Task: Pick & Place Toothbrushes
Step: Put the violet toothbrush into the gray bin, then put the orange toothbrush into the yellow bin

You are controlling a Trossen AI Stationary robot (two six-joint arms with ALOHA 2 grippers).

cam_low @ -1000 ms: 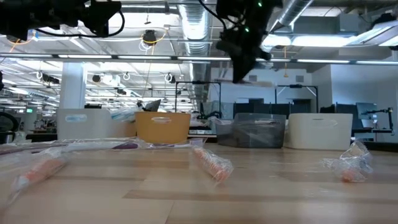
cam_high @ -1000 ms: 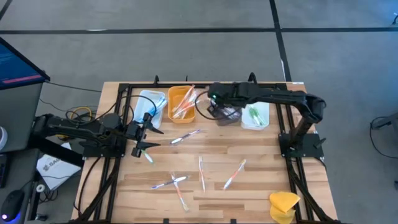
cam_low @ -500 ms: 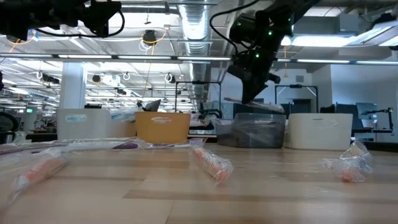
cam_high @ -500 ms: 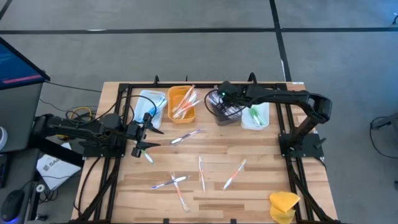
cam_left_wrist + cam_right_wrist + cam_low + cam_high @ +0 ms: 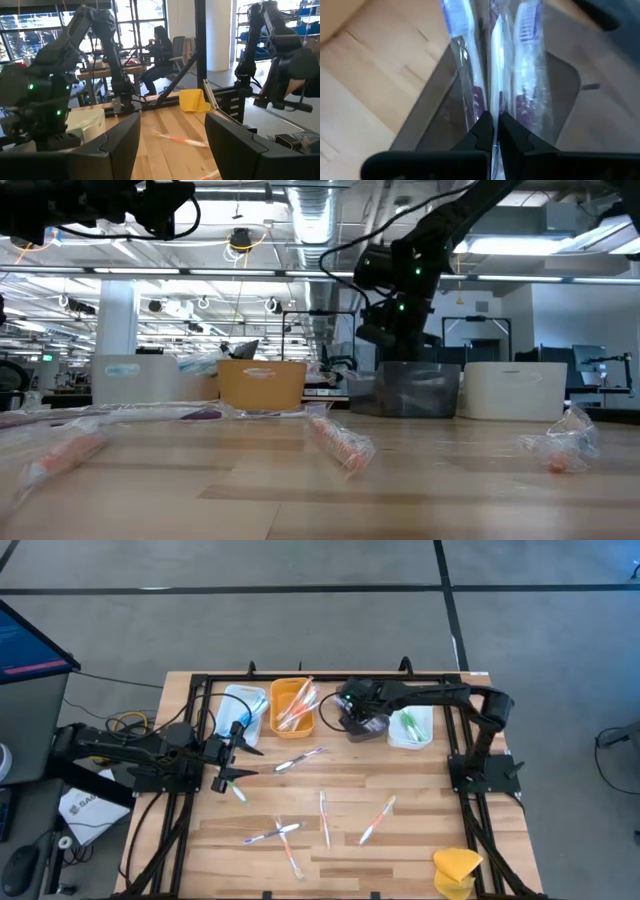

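We see 4 trays (image 5: 291,706) in a row along the table's (image 5: 420,840) far edge. Loose toothbrushes (image 5: 325,817) lie scattered before them, mid-table. A sponge-like lump (image 5: 456,866) sits at the near right corner.

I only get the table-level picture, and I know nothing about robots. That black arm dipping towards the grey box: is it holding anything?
Observer: Yes. Its wrist camera shows the right gripper shut on a wrapped toothbrush, directly above the dark tray.
Operator: And the other arm? I barely see it.
Observer: From above, the left gripper hangs open near the table's left edge, with nothing between its fingers.
Operator: What's inside that white box on the right?
Observer: The white tray holds a green toothbrush.
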